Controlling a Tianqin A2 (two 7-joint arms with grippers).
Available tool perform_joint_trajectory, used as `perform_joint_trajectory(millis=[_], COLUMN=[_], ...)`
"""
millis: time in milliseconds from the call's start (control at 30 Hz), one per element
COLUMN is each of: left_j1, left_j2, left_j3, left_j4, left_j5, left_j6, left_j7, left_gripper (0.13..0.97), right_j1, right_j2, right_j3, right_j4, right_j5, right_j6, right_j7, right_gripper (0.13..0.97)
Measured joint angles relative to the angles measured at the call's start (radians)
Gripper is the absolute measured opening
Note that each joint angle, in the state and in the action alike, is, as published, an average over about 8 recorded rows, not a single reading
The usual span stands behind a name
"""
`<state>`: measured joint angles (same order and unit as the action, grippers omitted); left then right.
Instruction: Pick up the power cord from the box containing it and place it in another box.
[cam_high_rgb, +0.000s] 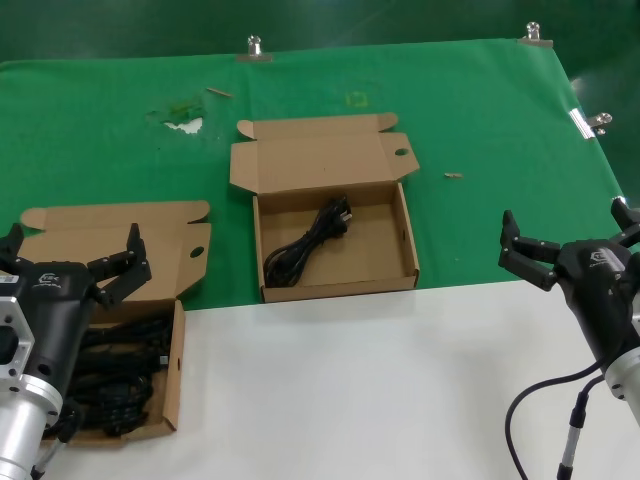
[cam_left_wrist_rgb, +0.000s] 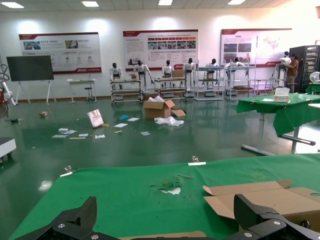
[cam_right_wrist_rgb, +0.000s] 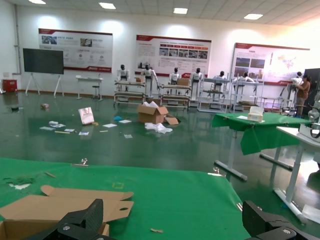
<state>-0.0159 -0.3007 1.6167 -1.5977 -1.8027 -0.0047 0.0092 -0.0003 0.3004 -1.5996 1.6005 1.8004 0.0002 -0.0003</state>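
Head view: power cord (cam_high_rgb: 312, 243) lying on the floor of another box (cam_high_rgb: 340, 285), mid-table (cam_high_rgb: 400, 390). Left hand (cam_high_rgb: 72, 265) released, above the box containing it (cam_high_rgb: 178, 370) with its cord heap. Right hand (cam_high_rgb: 565, 245) released, at the table's right edge.
Left wrist view: spread fingers (cam_left_wrist_rgb: 82, 217).
Right wrist view: spread fingers (cam_right_wrist_rgb: 90, 217).
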Motion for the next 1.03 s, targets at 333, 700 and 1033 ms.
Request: perform_joint_trajectory(millis=[333,700,1033], left_j1=[0.0,0.0,0.0], left_j2=[0.0,0.0,0.0], left_j3=[0.0,0.0,0.0], left_j4=[0.0,0.0,0.0], left_j5=[0.0,0.0,0.0], left_j6=[0.0,0.0,0.0], left_j7=[0.0,0.0,0.0], left_gripper=[0.966,0.966,0.966], right_j1=[0.0,0.0,0.0], right_j2=[0.0,0.0,0.0], right_j3=[0.0,0.0,0.0], right_j4=[0.0,0.0,0.0], right_j5=[0.0,0.0,0.0], right_j6=[0.0,0.0,0.0], right_j7=[0.0,0.0,0.0], right_gripper=[0.966,0.966,0.966])
